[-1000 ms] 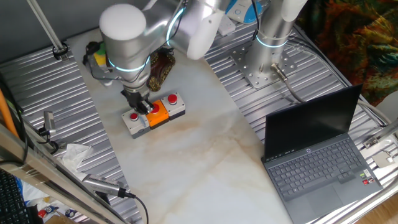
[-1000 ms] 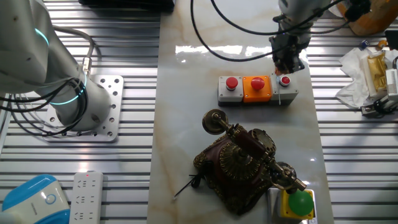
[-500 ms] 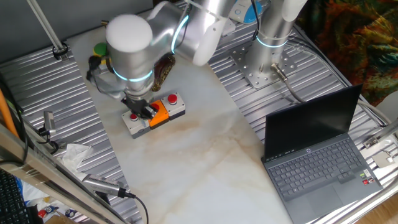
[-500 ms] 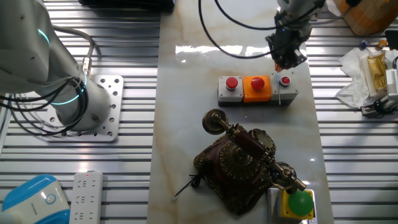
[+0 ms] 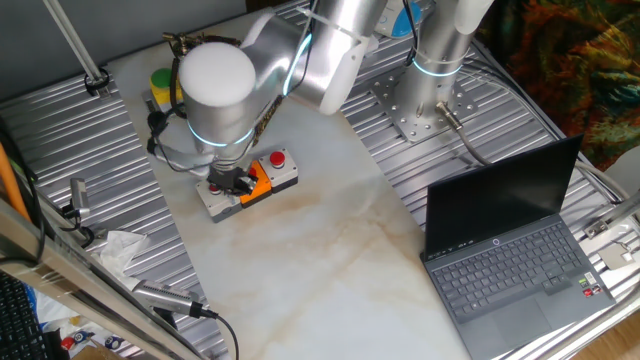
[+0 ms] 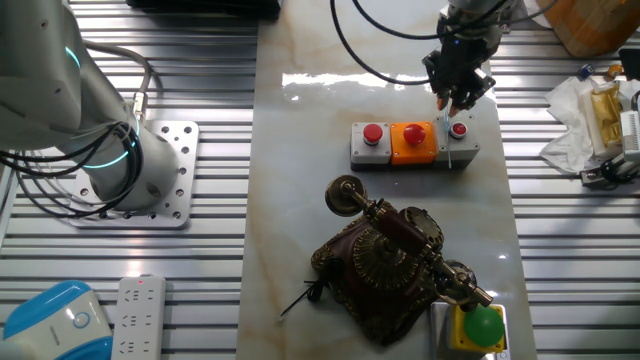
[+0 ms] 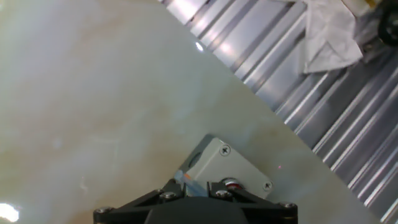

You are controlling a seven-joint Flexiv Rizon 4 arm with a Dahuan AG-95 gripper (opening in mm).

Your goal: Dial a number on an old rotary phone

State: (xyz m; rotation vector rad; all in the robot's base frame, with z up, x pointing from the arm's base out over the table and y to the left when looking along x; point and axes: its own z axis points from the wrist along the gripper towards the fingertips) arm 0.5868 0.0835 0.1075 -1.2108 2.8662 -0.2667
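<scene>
The old rotary phone, dark reddish-brown with brass filigree, handset on its cradle, stands on the marble table near the front in the other fixed view. In one fixed view my arm hides nearly all of it. My gripper hangs just above the far right end of the grey button box, well apart from the phone. Its fingers stand close together and hold a thin, clear bluish strip. The hand view shows the box's end with one red button below the gripper body.
A green ball on a yellow block sits beside the phone. Crumpled white paper lies on the ribbed metal to the right. An open laptop and the arm's base stand on the table's sides.
My gripper has moved down a little near the right red button and drifted slightly away from the box. The arm has swung further over the phone in one fixed view.
</scene>
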